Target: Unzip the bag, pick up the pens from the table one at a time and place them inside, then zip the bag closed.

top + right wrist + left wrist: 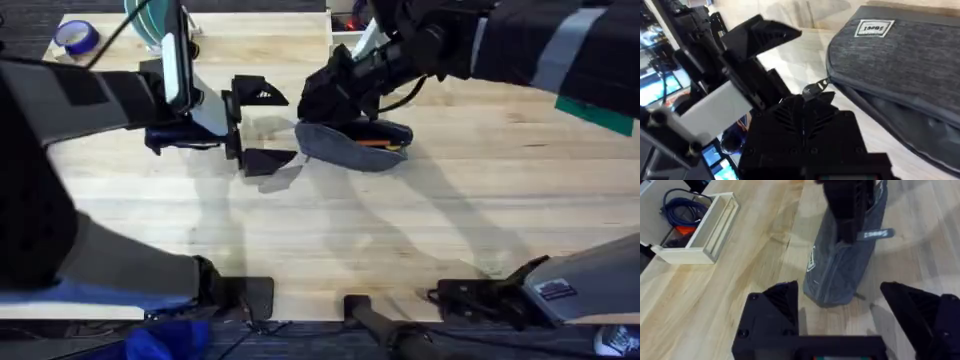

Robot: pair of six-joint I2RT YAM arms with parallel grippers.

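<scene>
The left gripper hung spread and empty, the bag just beyond its fingertips, long axis running away across the table. The right gripper was clenched on the zipper pull, nearer, with 1 pen visible inside.

Blue-grey bag with an orange pen inside; my jaws black (matte); pale table with streaky grain.
</scene>
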